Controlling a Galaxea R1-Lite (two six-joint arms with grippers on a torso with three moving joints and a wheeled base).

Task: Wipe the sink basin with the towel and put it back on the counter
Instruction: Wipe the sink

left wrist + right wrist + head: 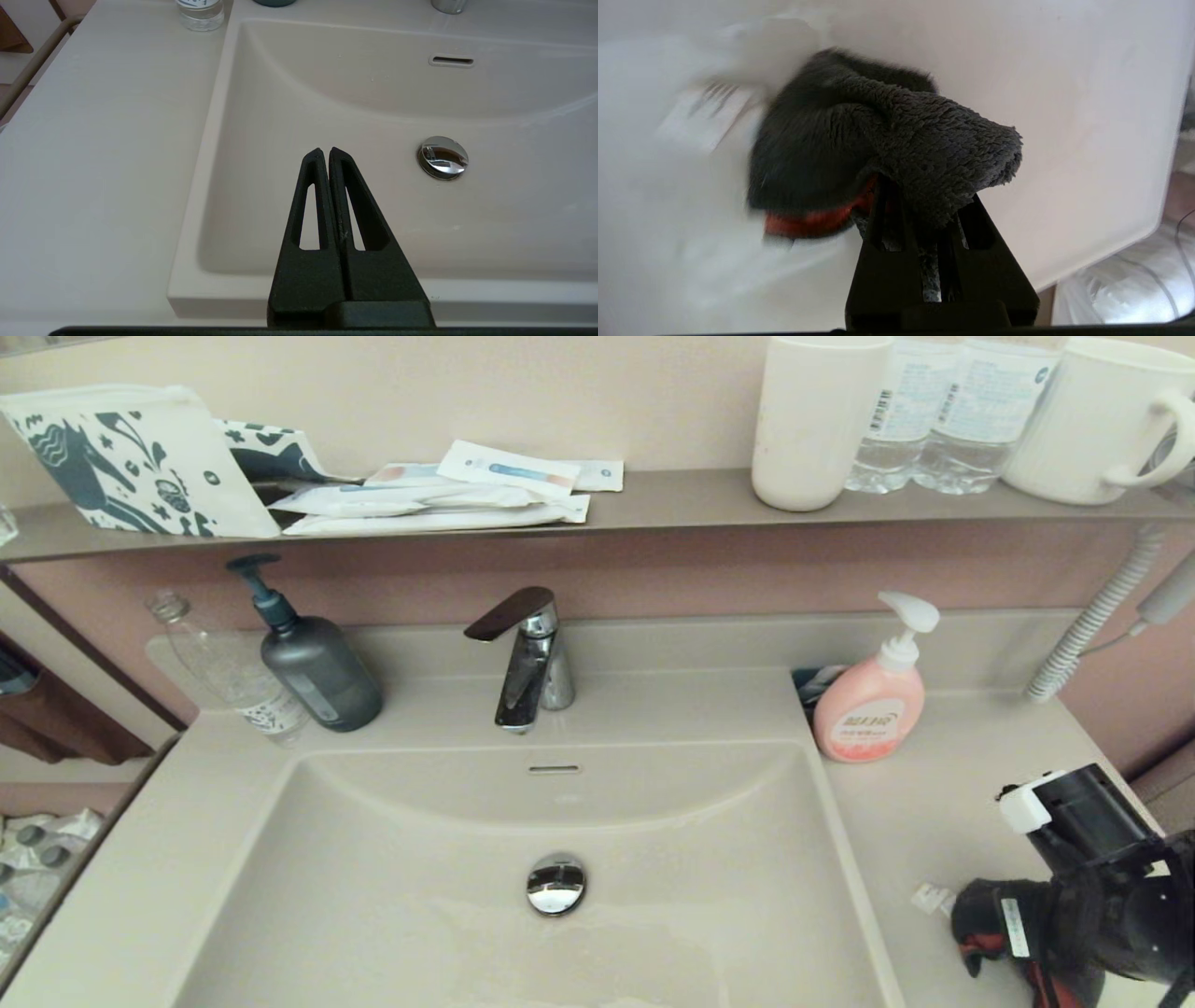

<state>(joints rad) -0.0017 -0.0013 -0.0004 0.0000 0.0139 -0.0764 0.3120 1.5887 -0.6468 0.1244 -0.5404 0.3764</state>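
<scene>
- Towel [878, 140]: small cloth, charcoal face outward, coral-red edge and white tag showing; bunched and pinched in the right gripper [920, 210], over the counter [943, 803] to the right of the sink basin [420, 859].
- Right gripper: fingers closed on a fold of the cloth; most of it hangs beyond the tips. Whether it rests on the counter or hangs just above cannot be told.
- Left gripper [325, 151]: 2 fingers pressed together, holding nothing, hovering over the basin's near edge, left of the drain plug [443, 157].
- Key relation: basin lies to the left of the held towel, across the counter's inner edge; the right arm carries it.
- Judgement: whether wiping is done cannot be read from the basin.
- Nearby: pink soap dispenser [871, 700] behind, apart from the gripper.
</scene>
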